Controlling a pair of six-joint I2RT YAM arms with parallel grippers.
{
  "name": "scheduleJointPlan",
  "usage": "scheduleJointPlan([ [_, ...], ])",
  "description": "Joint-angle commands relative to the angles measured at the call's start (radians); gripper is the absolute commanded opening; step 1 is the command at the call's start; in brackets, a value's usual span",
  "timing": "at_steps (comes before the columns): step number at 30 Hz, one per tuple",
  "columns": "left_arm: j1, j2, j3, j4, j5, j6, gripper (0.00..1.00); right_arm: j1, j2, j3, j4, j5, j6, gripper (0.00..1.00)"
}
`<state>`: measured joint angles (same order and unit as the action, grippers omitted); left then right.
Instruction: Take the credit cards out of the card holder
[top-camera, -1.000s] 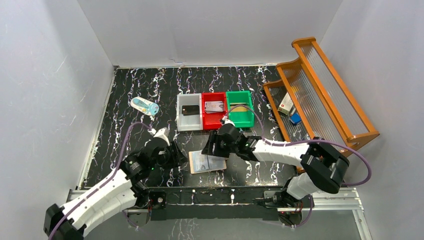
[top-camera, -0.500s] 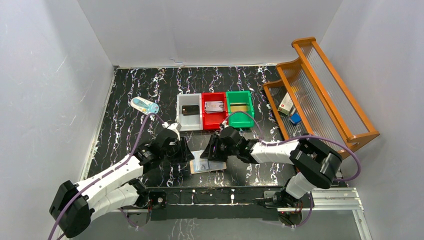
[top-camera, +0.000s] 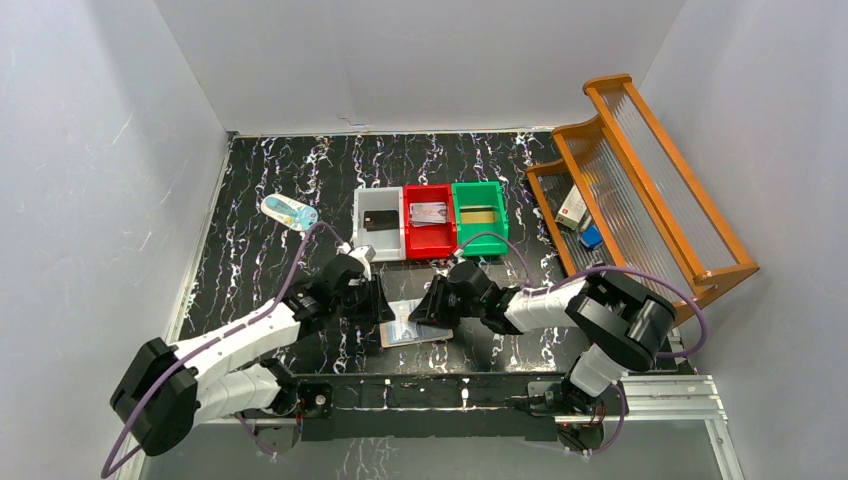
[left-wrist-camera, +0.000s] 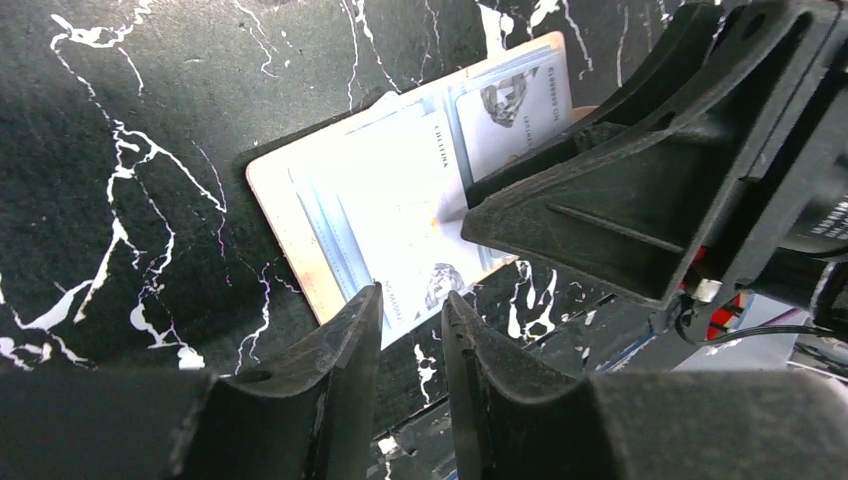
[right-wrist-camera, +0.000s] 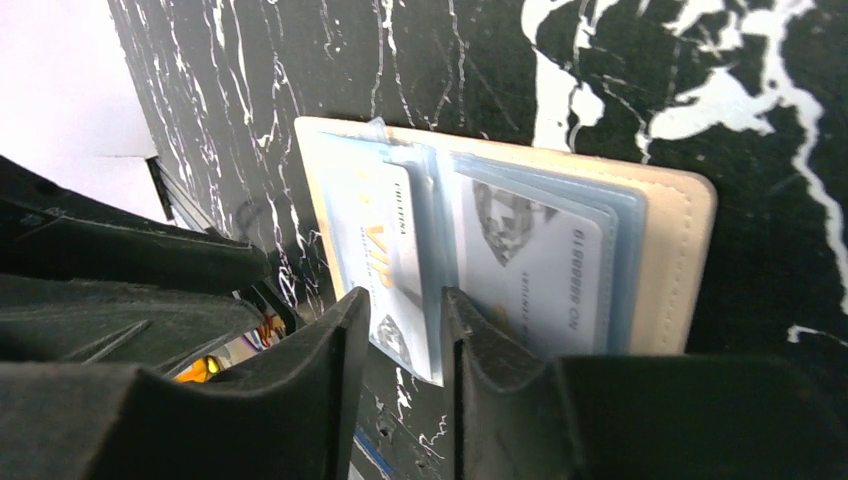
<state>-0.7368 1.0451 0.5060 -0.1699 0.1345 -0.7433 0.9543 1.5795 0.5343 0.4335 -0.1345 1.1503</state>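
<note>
Both arms stretch low and forward, meeting over the card holder (top-camera: 412, 330), which lies open on the surface (top-camera: 260, 180) near its front edge. The left pincer (left-wrist-camera: 412, 295) and right pincer (right-wrist-camera: 405, 295) are each narrowly parted, clasping nothing. The credit cards (right-wrist-camera: 525, 265) sit tucked in its pockets, their print blurred; from above, the holder's ends are partly hidden.

the tabletop (left-wrist-camera: 120, 130) is matt black with white marble veining, faintly grainy. the card holder (right-wrist-camera: 685, 240) is smooth beige leather-like material with a stitched edge and translucent plastic sleeves. the credit cards (right-wrist-camera: 530, 275) are glossy plastic. the fingers (left-wrist-camera: 335, 390) are matt black plastic.
</note>
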Motion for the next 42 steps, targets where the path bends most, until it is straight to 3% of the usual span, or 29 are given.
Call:
scheduleJointPlan([
  [1, -0.002, 0.068, 0.016, 0.039, 0.054, 0.043, 0.26, -0.006, 0.023, -0.048, 0.092, -0.016, 0.025, 0.38],
  [7, -0.002, 0.158, -0.006, 0.071, 0.098, 0.052, 0.23, -0.009, 0.049, -0.067, 0.193, -0.061, 0.045, 0.32],
  [11, -0.002, 0.187, -0.011, 0.065, 0.101, 0.052, 0.2, -0.011, 0.062, -0.072, 0.233, -0.078, 0.058, 0.2],
  [17, -0.002, 0.171, -0.017, 0.032, 0.076, 0.045, 0.19, -0.013, 0.053, -0.078, 0.235, -0.074, 0.056, 0.09],
  [22, -0.002, 0.154, -0.014, -0.008, 0.036, 0.057, 0.2, -0.024, -0.01, -0.107, 0.19, -0.043, 0.047, 0.06],
  [30, -0.002, 0.167, -0.011, -0.028, 0.039, 0.084, 0.2, -0.037, -0.063, -0.142, 0.159, -0.038, 0.032, 0.08],
  [38, -0.002, 0.189, 0.001, -0.021, 0.067, 0.098, 0.2, -0.039, 0.012, -0.147, 0.316, -0.076, 0.106, 0.32],
  [42, -0.002, 0.199, 0.005, -0.022, 0.088, 0.095, 0.2, -0.038, 0.074, -0.153, 0.414, -0.097, 0.147, 0.33],
])
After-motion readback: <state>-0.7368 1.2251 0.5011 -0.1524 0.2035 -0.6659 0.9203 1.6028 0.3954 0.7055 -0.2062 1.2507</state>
